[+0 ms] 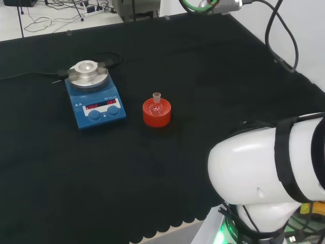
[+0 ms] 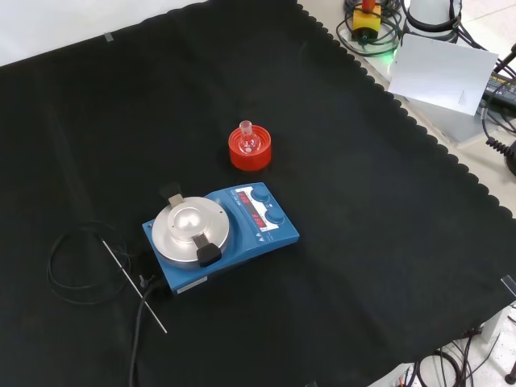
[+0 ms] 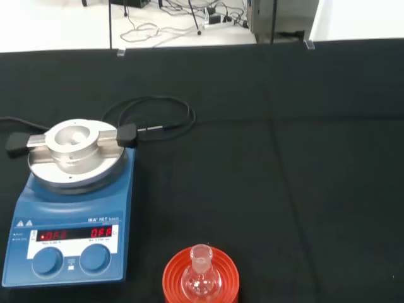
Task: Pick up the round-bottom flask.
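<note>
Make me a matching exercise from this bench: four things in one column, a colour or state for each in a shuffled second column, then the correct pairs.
Things:
1. round-bottom flask
2. ribbed stand
3. hotplate stirrer
4. cable and probe

Descriptions:
A. blue body with a silver round top
B. clear glass, upright, neck up
C. black loop lying on the cloth
D. red ring under the flask

Pairs: 1-B, 2-D, 3-A, 4-C

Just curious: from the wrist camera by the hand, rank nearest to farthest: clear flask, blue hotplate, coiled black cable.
1. Clear glass round-bottom flask on its red ribbed stand: closest, in the foreground.
2. Blue hotplate stirrer: farther back, off to one side.
3. Coiled black cable: farthest, behind the hotplate.
</note>
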{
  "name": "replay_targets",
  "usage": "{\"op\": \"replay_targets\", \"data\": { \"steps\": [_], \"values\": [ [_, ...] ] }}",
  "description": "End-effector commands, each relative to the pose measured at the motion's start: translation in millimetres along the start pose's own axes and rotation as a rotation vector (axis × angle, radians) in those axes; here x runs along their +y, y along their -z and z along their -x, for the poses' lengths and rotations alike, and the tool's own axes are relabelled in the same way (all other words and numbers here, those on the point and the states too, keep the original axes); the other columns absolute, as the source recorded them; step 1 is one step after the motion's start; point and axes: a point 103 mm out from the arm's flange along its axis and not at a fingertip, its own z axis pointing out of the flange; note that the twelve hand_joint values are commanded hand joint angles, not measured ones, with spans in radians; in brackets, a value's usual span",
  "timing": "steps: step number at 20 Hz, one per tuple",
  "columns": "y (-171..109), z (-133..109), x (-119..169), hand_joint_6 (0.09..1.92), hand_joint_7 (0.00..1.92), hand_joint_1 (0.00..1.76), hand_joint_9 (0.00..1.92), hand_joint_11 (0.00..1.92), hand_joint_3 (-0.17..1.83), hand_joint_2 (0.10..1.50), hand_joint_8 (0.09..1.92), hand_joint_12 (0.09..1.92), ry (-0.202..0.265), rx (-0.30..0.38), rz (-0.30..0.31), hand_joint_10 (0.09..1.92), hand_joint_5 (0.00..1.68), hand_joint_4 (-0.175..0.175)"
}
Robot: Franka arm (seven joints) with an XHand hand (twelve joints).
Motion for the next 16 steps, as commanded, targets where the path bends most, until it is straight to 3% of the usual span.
{"op": "replay_targets", "data": {
  "steps": [1, 11, 16],
  "values": [
    [-1, 6, 3, 0.36, 0.06, 0.13, 0.18, 0.0, 0.31, 1.28, 0.57, 1.27, -0.022, 0.0, 0.029, 0.68, 0.41, -0.029],
    [-62, 27, 19, 0.35, 0.06, 0.14, 0.18, 0.0, 0.3, 1.28, 0.57, 1.27, -0.089, 0.043, -0.042, 0.68, 0.41, -0.03],
    [-96, 38, 26, 0.35, 0.06, 0.15, 0.19, 0.0, 0.3, 1.28, 0.57, 1.27, -0.097, 0.061, -0.075, 0.68, 0.41, -0.03]
  ]
}}
